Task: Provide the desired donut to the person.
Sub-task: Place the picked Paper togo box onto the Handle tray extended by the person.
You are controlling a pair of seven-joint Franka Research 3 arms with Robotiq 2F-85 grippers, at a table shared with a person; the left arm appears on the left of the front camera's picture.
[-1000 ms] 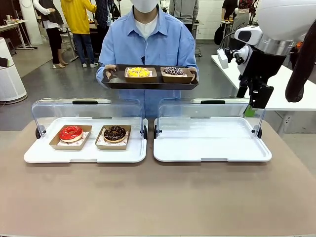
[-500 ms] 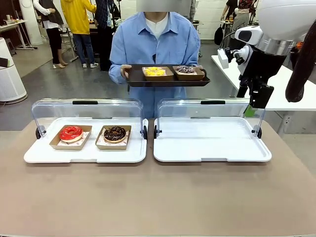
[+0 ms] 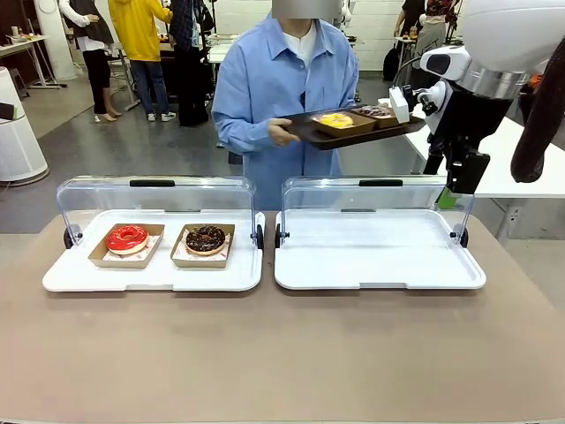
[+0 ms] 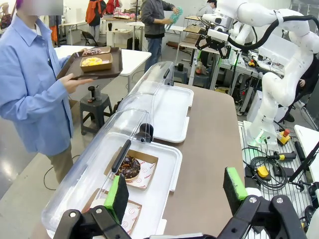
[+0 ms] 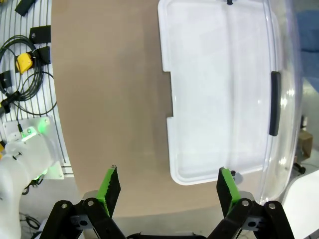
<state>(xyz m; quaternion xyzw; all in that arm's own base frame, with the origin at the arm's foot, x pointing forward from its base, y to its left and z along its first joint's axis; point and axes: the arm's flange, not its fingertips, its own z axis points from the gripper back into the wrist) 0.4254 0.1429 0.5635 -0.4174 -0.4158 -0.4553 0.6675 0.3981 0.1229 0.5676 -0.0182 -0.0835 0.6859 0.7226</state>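
Observation:
A red-glazed donut (image 3: 127, 238) and a chocolate donut (image 3: 206, 238) lie in cardboard trays on the left white tray (image 3: 150, 281). The person (image 3: 282, 84), in a light blue shirt, stands behind the table and holds a dark serving tray (image 3: 353, 132) with a yellow donut (image 3: 336, 120) and a dark sprinkled one (image 3: 377, 111). My left gripper (image 4: 175, 191) hangs open and empty above the table, with the chocolate donut (image 4: 129, 167) just ahead of it. My right gripper (image 5: 168, 188) is open and empty, high over the bare right white tray (image 5: 214, 99).
Both white trays have clear domed lids (image 3: 154, 199) standing open along their far edges. The right white tray (image 3: 380, 256) holds nothing. The brown tabletop (image 3: 282, 353) lies wide in front of the trays. A white side table (image 3: 521, 168) stands behind the right arm (image 3: 463, 132).
The person has turned and swung the dark serving tray from the middle toward the picture's right. Both arms have stayed still.

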